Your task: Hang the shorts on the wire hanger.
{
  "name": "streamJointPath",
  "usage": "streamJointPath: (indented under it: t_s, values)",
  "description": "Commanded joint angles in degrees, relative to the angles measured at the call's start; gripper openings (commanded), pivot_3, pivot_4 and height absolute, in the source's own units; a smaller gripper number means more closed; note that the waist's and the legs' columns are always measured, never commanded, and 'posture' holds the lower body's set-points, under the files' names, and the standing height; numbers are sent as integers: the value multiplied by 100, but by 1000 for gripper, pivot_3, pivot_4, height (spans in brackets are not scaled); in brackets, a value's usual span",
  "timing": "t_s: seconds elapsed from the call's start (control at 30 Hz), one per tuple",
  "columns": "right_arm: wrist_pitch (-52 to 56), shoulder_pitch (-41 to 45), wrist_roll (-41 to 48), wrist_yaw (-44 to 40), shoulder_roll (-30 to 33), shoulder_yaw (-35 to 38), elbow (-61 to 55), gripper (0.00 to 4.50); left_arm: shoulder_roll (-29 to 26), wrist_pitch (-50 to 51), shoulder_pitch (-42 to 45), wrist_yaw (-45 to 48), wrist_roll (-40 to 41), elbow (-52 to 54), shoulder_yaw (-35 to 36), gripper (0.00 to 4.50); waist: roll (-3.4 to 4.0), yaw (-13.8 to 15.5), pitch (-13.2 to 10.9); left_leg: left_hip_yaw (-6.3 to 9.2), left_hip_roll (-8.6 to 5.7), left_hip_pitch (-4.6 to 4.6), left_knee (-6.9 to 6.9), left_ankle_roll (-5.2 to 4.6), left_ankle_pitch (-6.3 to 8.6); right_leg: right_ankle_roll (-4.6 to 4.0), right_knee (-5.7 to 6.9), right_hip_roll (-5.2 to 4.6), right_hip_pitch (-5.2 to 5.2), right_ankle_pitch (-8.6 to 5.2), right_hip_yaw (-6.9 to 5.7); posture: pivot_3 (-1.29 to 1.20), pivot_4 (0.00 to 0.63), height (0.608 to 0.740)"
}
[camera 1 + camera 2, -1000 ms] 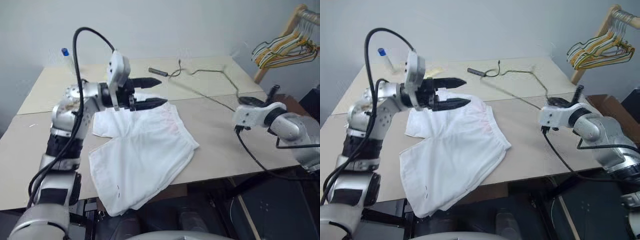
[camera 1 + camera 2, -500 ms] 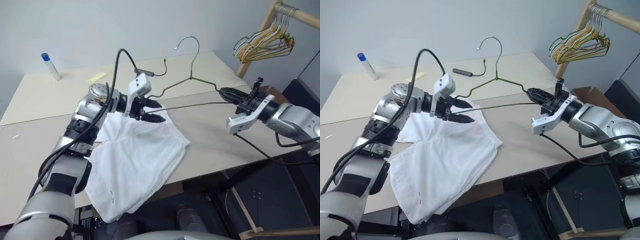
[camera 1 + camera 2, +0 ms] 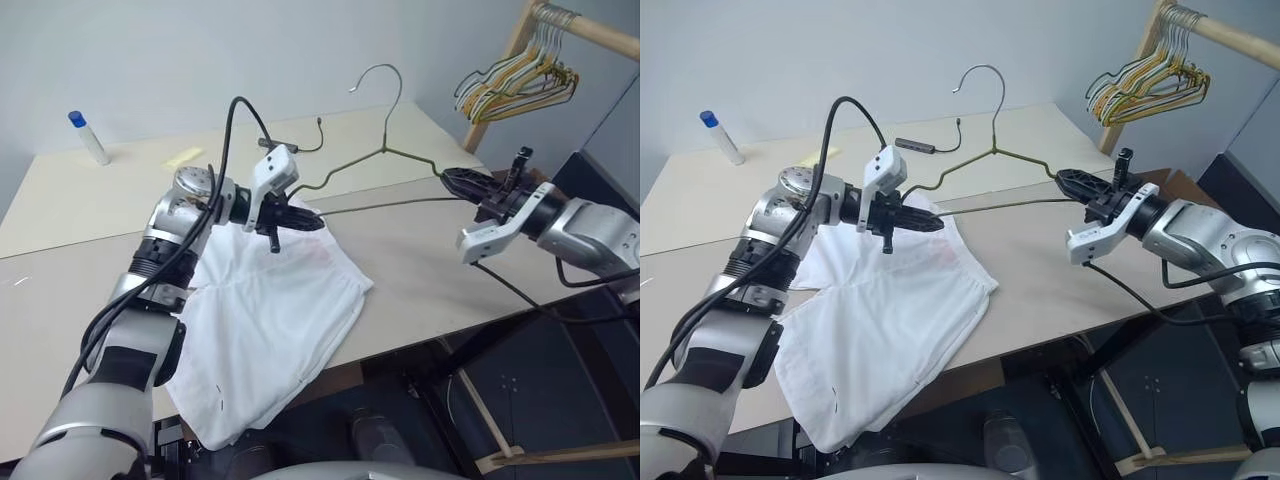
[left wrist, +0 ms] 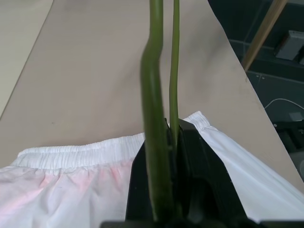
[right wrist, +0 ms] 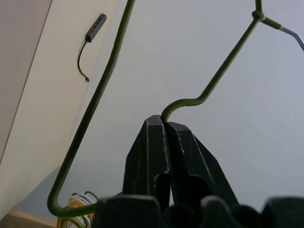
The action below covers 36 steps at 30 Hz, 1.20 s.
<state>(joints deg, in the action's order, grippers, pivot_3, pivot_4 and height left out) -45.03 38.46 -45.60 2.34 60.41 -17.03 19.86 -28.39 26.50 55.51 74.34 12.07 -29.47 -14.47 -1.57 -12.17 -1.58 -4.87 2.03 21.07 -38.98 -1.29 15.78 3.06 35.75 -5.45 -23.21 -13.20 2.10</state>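
Bench (image 3: 120, 200): pale, the landmark for all that follows; we note a seam across its middle.

Shorts (image 3: 270, 320): white, spread flat on the bench's near half, one leg hanging over the near edge; gathered waistband with a faint pink tint toward the bench's middle.

Wire hanger (image 3: 375, 165): olive-grey, held upright above the bench, hook uppermost, its lower bar over the waistband.

Left pincer (image 3: 300, 218): clenched on the wire hanger's left corner, just above the waistband.

Right pincer (image 3: 462, 182): clamped on the wire hanger's right shoulder bend, over the bench's right edge.

Bunch of hangers (image 3: 515, 80): yellowish and pale, on a wooden rail beyond the bench's far right corner.

Bottle (image 3: 88, 137): blue-capped, at the far left of the bench.

Small dark cabled device (image 3: 930, 145): at the bench's far edge.
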Motion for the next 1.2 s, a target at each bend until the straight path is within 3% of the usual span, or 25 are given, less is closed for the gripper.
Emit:
streamJointPath:
  t_s: [0.03, 0.13, 0.2, 0.27, 0.33, 0.43, 0.63, 0.73, 0.87, 1.03, 1.13, 1.2]
  values:
    - [-534, 140, 669, -305, 83, 194, 106, 1377, -163, -75, -56, -99, -17, 302, 224, 0, 0, 1, 0, 0, 0, 0, 0, 0, 0, 0, 0, 0, 0, 0, 1, -151, 0, 740]
    - [-196, -233, 3570, -2435, 358, 108, -233, 2388, -500, -1087, -391, -530, -730, 411, -10, 0, -1, 8, -1, 0, -1, -4, 1, -2, 1, 2, -2, 0, 5, 2, 5, -137, 0, 740]
    - [1111, -372, 5351, -3890, 398, 259, -830, 3130, -660, -1598, -554, -571, -970, 476, -83, 0, -2, -4, -1, 3, 2, -15, 6, -4, 2, 3, -10, 1, 21, 3, 5, -128, 0, 740]
    - [2549, -247, 6299, -4807, 329, 381, -1192, 3777, -678, -1638, -634, -465, -871, 624, 7, 0, -4, 10, -3, 1, 5, -30, 2, -7, 4, 8, -10, -2, 41, 10, 8, -121, 0, 740]
    - [3647, -3, 6653, -5529, 288, 345, -1282, 3777, -664, -1639, -697, -391, -784, 799, 85, 0, -7, 63, -5, 2, 9, -47, -5, -15, 9, 16, -11, -17, 63, 16, 1, -111, 0, 740]
    - [4792, 539, 6461, -6651, 96, -50, -1061, 3777, -628, -1533, -808, -307, -602, 1158, 193, 0, -7, 169, -4, 0, 6, -77, -4, -23, 14, 20, -19, -24, 93, 18, -3, -102, 0, 740]
    - [5064, 1369, 5278, -7049, -921, -553, -99, 3777, -647, -1464, -976, -239, -448, 1569, 257, 0, -4, 311, -2, -16, -1, -44, -3, -24, 17, 18, -7, -12, 43, 17, 7, -79, 0, 740]
    - [5206, 1538, 5196, -7219, -1262, -448, -12, 3156, -712, -1557, -1047, -222, -490, 1701, 214, 0, -1, 370, -1, -19, -6, 26, -27, -24, 15, 18, 22, -12, -35, 19, 15, -63, 0, 740]
    - [5260, 1547, 5113, -7368, -1409, -300, -71, 1745, -752, -1520, -1087, -229, -478, 1789, 211, 0, 3, 513, 0, -14, -4, 98, -72, -24, 15, 18, 44, -10, -94, 21, 6, -52, 0, 740]
    - [5256, 1400, 5107, -7608, -1399, -154, -271, 33, -807, -1672, -1155, -229, -514, 1784, 190, 0, 3, 648, 0, -16, -1, 112, -90, -31, 19, 22, 36, -9, -93, 23, -2, -50, 0, 740]
    - [5249, 1268, 5051, -7635, -1363, -85, -329, 33, -808, -1682, -1130, -181, -445, 1703, 244, 0, 3, 688, 0, -19, -1, 111, -89, -31, 19, 22, 38, -7, -92, 22, -6, -50, 0, 740]
    - [5303, 1159, 5066, -7654, -1305, 11, -338, 0, -854, -1665, -1093, 56, -271, 1584, 333, 564, 3, 688, 0, -28, -2, 113, -91, -31, 19, 22, 37, -8, -91, 22, -8, -50, 0, 740]
